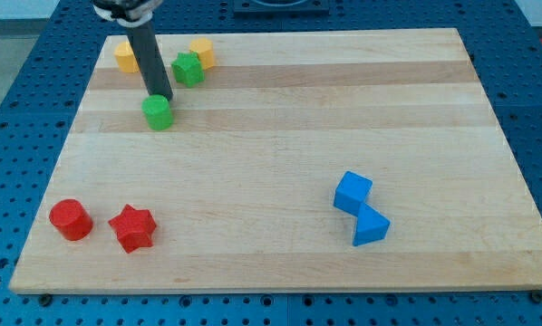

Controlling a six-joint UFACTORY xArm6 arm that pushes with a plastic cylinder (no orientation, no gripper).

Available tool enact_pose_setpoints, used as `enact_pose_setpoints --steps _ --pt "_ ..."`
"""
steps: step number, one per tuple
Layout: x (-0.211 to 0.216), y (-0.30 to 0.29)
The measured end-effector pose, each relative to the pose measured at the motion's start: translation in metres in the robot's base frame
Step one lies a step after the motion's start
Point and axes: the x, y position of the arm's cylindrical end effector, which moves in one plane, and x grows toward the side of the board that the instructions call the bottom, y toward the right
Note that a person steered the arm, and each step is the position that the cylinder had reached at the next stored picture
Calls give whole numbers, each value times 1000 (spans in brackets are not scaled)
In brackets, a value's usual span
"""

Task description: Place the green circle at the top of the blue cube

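The green circle (158,112) is a small green cylinder at the upper left of the wooden board (280,163). The dark rod comes down from the view's top, and my tip (163,97) rests right at the circle's top edge, touching or nearly touching it. The blue cube (353,192) lies at the lower right of the board, far from the circle. A blue triangle block (371,225) sits against the cube's lower right side.
A green star (188,69) sits just right of the rod. A yellow block (126,54) lies left of the rod and another yellow block (202,52) beside the star. A red cylinder (71,220) and a red star (132,227) lie at the lower left.
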Motion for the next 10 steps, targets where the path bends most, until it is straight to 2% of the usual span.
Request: enact_pose_setpoints --steps 1,2,3,4,5,6,7,8,9,10 --pt "21 69" --pt "3 73" --pt "-32 36" --pt "-32 -30" --pt "-2 -80" --pt "29 -49" --pt "37 49" --pt "48 117" --pt "49 113" --pt "58 136"
